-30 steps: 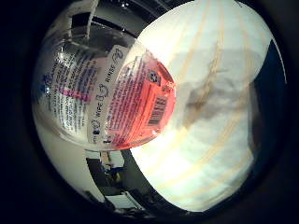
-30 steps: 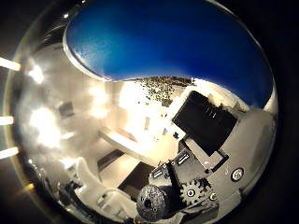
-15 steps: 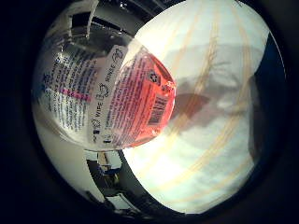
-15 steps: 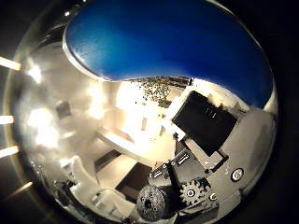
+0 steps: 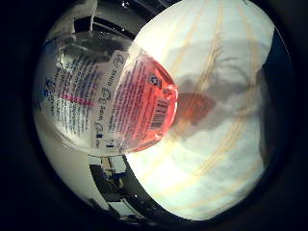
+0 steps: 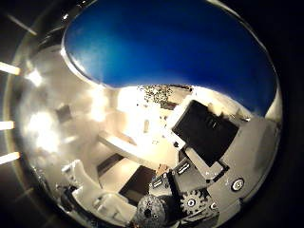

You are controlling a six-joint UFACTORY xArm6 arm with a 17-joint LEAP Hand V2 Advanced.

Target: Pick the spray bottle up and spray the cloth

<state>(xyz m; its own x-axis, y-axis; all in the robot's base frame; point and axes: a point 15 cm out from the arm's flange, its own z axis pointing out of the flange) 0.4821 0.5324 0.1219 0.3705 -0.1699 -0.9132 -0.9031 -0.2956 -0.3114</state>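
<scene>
The little finger side palm view alone shows the cloth (image 5: 216, 144), white with pale yellow stripes, spread wide beneath the palm and carrying a grey shadow with a reddish tint. Against it, close to the palm, lies the spray bottle (image 5: 110, 101): a clear body with a printed label and red liquid at the end nearest the cloth. Whether bottle and cloth touch cannot be told. The thumb side palm view alone shows a broad blue surface (image 6: 171, 47), a bright blurred room below it, and the hand (image 6: 204, 161), its white, black and geared parts bent inward. Whether its fingers clasp the bottle cannot be told.
</scene>
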